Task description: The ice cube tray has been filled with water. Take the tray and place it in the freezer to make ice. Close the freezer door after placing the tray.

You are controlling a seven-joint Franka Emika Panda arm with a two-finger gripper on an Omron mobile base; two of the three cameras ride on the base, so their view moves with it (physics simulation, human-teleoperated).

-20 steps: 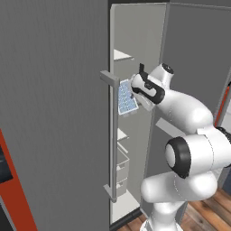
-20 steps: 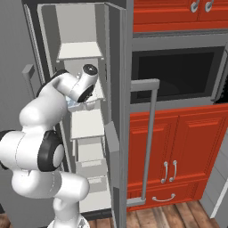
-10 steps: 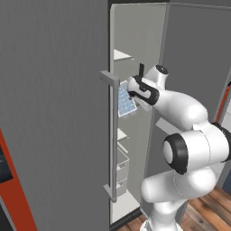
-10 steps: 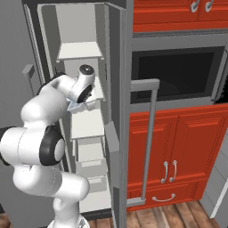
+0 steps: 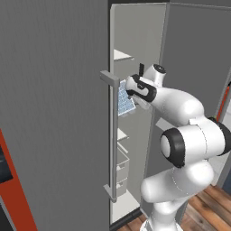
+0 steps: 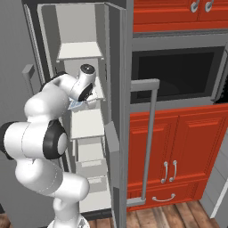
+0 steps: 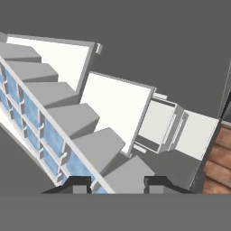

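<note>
Hand view: tray [image 7: 49, 126] above drawers [image 7: 158, 126]

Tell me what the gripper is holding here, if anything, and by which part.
The gripper holds the ice cube tray, its jaws closed on one long side; the tray hangs tilted inside the open freezer.

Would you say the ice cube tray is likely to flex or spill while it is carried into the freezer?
The ice cube tray probably stays stiff: its cell walls look straight in the hand view. It hangs steeply tilted at the fingers, so water would likely spill. Gripped by one long side, it may swing.
</note>
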